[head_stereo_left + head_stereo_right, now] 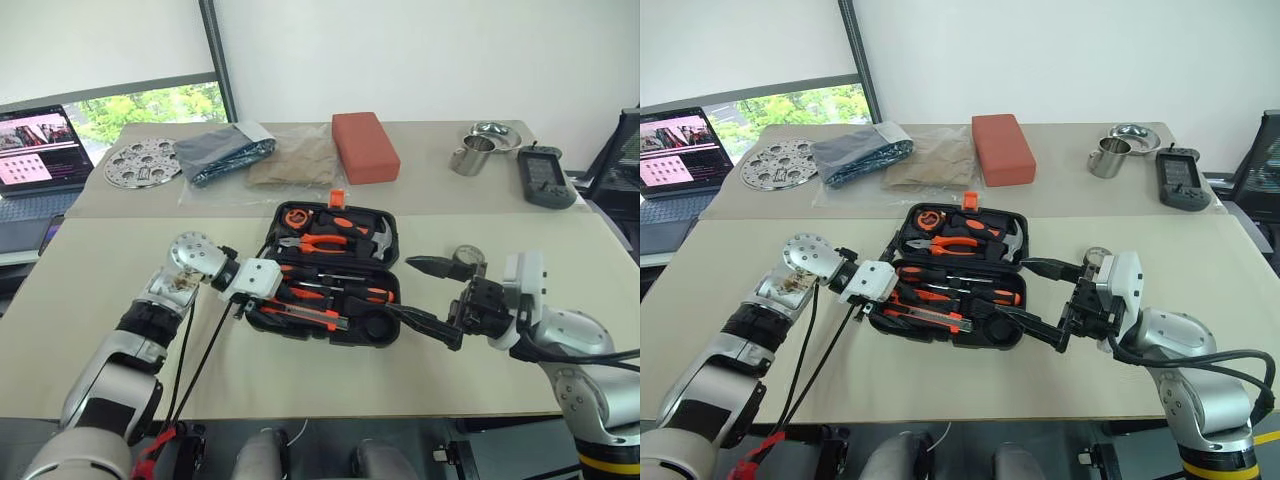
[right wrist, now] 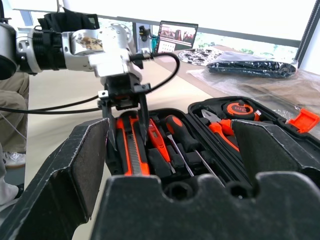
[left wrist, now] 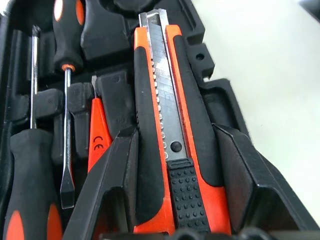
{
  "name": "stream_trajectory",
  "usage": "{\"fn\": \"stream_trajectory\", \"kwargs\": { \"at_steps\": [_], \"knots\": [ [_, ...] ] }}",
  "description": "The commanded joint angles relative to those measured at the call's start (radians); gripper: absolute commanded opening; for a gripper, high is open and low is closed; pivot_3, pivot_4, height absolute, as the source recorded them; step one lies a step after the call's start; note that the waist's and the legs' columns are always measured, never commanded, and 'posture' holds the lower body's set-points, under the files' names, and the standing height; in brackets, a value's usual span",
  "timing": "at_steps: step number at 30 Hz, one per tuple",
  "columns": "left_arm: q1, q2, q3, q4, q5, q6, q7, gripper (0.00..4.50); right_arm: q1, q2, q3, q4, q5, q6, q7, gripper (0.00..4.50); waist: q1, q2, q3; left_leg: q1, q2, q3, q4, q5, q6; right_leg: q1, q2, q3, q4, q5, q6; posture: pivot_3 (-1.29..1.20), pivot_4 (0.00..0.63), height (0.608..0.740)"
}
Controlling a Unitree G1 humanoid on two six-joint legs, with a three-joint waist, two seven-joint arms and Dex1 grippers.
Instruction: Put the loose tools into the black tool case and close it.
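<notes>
We are gripping the utility knife [image 3: 172, 150] in the open black tool case [image 1: 385, 325].
Our left end effector [image 2: 127, 125] is clamping its orange-and-black body; our right end effector [image 1: 432, 297] is gaping apart.

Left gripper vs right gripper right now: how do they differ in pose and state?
The left gripper points down into the black tool case, its fingers straddling the utility knife in its slot; the right gripper hovers beside the case's right end, pointing level. The left gripper's fingers stand close around the knife; the right gripper's are spread wide around nothing. Whether the left gripper grips the knife is unclear. Both have two black fingers.
</notes>
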Motion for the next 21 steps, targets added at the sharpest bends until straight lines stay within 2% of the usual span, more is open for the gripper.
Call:
{"fn": "stream_trajectory", "kwargs": {
  "at_steps": [1,21],
  "knots": [
    [-0.015,-0.007,-0.018,0.016,0.046,-0.01,0.026,1.75,0.003,-0.008,-0.017,-0.045,0.021,-0.004,-0.016,4.5,0.0,0.001,0.0,0.0,0.0,0.0,0.0,0.0,0.0,0.0,0.0,0.0,0.0,0.0,0.0,0.0,0.15,0.74],
    [0.018,-0.038,-0.037,-0.188,0.055,0.213,0.053,1.75,-0.031,-0.001,0.022,-0.031,0.002,-0.016,-0.038,4.5,0.018,0.002,-0.001,0.002,-0.001,-0.001,0.002,0.0,0.0,0.003,0.0,0.0,0.002,0.0,0.0,0.0,0.15,0.74]
  ]
}}
